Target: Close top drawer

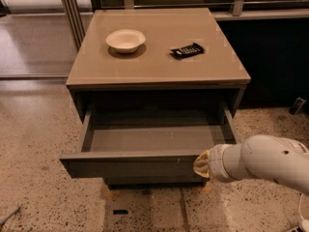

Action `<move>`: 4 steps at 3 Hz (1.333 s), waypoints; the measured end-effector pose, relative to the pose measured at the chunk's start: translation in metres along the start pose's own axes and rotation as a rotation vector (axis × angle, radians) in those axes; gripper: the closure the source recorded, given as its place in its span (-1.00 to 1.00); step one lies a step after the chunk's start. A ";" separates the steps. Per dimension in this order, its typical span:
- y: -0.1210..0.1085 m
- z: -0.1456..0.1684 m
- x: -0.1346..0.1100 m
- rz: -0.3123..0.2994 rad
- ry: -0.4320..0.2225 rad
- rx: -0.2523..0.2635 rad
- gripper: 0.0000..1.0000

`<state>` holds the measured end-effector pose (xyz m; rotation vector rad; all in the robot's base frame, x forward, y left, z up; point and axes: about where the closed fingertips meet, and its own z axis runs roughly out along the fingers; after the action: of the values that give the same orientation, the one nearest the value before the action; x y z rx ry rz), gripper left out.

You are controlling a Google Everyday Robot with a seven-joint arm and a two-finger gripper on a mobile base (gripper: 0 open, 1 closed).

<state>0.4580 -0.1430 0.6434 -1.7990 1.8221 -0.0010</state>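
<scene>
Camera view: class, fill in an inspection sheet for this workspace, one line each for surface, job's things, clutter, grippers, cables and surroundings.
surface: tan cabinet top, flat, carrying two items.
job's things: top drawer pulled well out; nothing seen inside it.
clutter: white bowl on the left of the top; small black object to its right, apart from it.
grippers: gripper at the right end of the drawer's front panel, on a white arm reaching in from the right.
cables: thin white cable at the lower right, near the arm.
surroundings: speckled floor; metal posts behind the cabinet.
</scene>
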 end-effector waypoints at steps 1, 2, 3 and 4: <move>-0.014 0.007 0.002 -0.001 -0.037 0.084 1.00; -0.035 0.010 0.003 -0.011 -0.064 0.191 1.00; -0.063 0.015 0.004 -0.023 -0.073 0.278 1.00; -0.094 0.021 0.006 -0.034 -0.057 0.333 1.00</move>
<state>0.5529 -0.1491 0.6594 -1.5780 1.6400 -0.2499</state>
